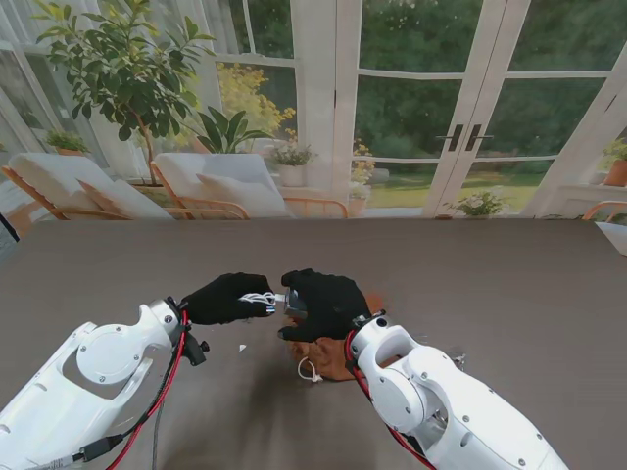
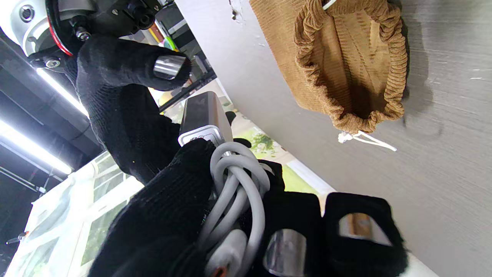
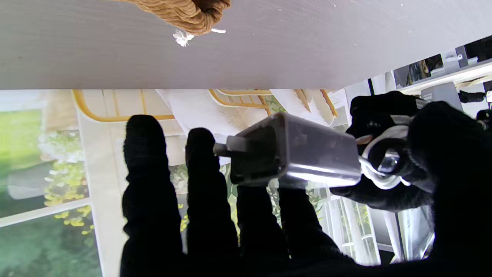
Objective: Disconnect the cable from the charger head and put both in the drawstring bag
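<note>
Both black-gloved hands meet above the table's near middle. My left hand (image 1: 227,298) is shut on a coiled white cable (image 1: 261,298) (image 2: 235,184), its loops bunched between the fingers. My right hand (image 1: 323,304) is part open around the grey charger head (image 3: 303,154) (image 2: 203,115), with fingers under it and the thumb over it. The cable (image 3: 378,165) meets the head's end, and the two look joined. The tan corduroy drawstring bag (image 1: 328,358) (image 2: 346,65) lies on the table under my right wrist, its mouth open and its white cord (image 2: 363,138) trailing out.
The grey table (image 1: 490,284) stretches far to the right and back. A small white speck (image 1: 243,348) lies on it near my left wrist. Windows, chairs and plants stand beyond the far edge.
</note>
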You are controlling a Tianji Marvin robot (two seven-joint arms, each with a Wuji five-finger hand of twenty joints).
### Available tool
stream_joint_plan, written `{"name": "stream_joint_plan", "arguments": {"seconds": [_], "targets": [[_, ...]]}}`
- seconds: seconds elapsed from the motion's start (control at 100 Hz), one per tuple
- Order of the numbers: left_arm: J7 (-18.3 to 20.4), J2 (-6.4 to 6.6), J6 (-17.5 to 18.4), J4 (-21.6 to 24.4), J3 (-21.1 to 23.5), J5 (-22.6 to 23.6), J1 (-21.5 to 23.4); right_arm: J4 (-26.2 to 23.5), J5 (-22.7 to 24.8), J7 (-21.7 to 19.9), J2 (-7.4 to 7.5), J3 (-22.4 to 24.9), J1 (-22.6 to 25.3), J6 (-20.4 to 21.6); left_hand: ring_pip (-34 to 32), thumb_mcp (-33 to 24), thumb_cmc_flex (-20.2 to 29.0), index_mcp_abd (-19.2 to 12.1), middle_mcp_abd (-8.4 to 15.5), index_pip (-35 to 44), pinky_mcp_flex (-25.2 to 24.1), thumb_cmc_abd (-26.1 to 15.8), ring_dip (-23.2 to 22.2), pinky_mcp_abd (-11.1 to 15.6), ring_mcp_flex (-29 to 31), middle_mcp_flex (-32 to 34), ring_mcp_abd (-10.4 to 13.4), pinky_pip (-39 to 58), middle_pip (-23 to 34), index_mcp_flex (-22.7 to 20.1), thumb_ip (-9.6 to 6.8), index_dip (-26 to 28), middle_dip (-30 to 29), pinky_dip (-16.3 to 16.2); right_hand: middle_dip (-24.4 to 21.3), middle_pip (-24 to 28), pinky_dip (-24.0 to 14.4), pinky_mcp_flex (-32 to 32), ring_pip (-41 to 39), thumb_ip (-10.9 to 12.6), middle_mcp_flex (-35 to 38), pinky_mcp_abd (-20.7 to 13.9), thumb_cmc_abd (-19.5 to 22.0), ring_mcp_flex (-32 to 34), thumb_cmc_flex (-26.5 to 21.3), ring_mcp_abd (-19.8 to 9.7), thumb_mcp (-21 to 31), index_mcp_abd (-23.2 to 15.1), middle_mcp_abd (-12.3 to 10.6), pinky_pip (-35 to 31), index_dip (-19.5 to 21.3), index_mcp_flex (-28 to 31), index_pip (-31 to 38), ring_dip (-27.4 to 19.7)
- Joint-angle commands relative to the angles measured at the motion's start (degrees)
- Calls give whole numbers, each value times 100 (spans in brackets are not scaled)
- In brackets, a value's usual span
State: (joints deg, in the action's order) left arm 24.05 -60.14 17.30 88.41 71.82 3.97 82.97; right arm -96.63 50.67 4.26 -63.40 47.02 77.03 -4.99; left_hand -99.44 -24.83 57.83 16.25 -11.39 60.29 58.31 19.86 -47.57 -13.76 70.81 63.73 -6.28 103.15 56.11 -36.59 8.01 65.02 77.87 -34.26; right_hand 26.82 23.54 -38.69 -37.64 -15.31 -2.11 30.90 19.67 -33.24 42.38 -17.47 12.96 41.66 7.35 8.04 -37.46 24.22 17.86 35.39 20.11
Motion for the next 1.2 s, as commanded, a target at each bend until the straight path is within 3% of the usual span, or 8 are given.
{"name": "stream_joint_plan", "arguments": {"seconds": [0.0,0.51,0.53,0.58,0.62,0.8,0.94,1.19], "targets": [[129,-6,-22,56,4,-42,-1,50,-72,-55,-22,-44,-36,31,-759,-1335,970,-840,288,1853,370,-746,-92,52,199,766,474,1673,720,-653,-401,365,113,40,7,60,205,1528,-107,-44,87,-129,220,176,-236,61,-313,128,132,-415,-36,-59,185,101],[252,22,-56,142,61,-81,33,258,-192,214,-92,-130,-116,68,-747,-1297,989,-822,257,1824,363,-759,-70,6,200,739,437,1651,683,-625,-402,315,117,99,550,1076,771,574,-1419,109,1254,-480,1068,1582,-1882,-335,-1643,271,-31,-2388,194,679,1187,627],[252,22,-61,145,62,-81,35,268,-207,228,-96,-131,-117,79,-746,-1296,988,-820,253,1823,362,-755,-69,2,199,735,432,1650,678,-628,-402,312,116,102,597,1136,783,503,-1505,170,1339,-514,1064,1679,-1772,-373,-1181,276,-57,-2462,219,717,1260,659],[253,22,-76,153,68,-81,43,296,-234,269,-107,-135,-122,111,-745,-1296,992,-817,245,1820,361,-756,-66,-5,199,731,422,1647,671,-624,-402,307,114,107,705,1279,828,351,-1661,-245,1583,-570,764,1887,-777,-437,1464,241,-137,-2597,276,846,1433,714],[254,22,-88,158,72,-77,49,319,-254,308,-116,-139,-126,138,-743,-1293,993,-815,239,1815,360,-763,-64,-11,199,730,413,1644,666,-616,-402,303,113,111,771,1383,838,247,-1742,-400,1761,-594,733,2018,-633,-475,2013,194,-183,-2659,331,982,1571,745],[265,23,-128,180,83,-78,72,389,-316,332,-120,-145,-144,307,-737,-1282,1000,-809,223,1806,358,-761,-51,-46,199,724,384,1633,650,-614,-399,277,110,129,1150,1821,805,-315,-2426,-1377,2556,-721,719,2775,-1294,-701,1874,-43,-252,-3112,-581,1337,2695,1057],[289,30,-177,232,110,-59,99,500,-403,450,-139,-137,-137,544,-729,-1272,1001,-800,204,1792,354,-770,-39,-63,199,709,366,1618,629,-591,-398,260,105,144,1514,2304,613,-975,-3570,-1470,3399,-857,743,3285,-1714,-950,1752,-286,-334,-3631,-725,1766,3411,1543],[328,42,-269,306,176,-10,163,687,-366,625,-145,-146,-179,875,-724,-1256,1011,-795,179,1783,352,-772,-18,-98,199,697,346,1606,604,-586,-401,231,100,169,1975,2542,182,-2330,-6177,-1573,4906,-1163,429,3325,-1545,-1642,2244,-748,-703,-4487,-275,2176,3757,2443]]}}
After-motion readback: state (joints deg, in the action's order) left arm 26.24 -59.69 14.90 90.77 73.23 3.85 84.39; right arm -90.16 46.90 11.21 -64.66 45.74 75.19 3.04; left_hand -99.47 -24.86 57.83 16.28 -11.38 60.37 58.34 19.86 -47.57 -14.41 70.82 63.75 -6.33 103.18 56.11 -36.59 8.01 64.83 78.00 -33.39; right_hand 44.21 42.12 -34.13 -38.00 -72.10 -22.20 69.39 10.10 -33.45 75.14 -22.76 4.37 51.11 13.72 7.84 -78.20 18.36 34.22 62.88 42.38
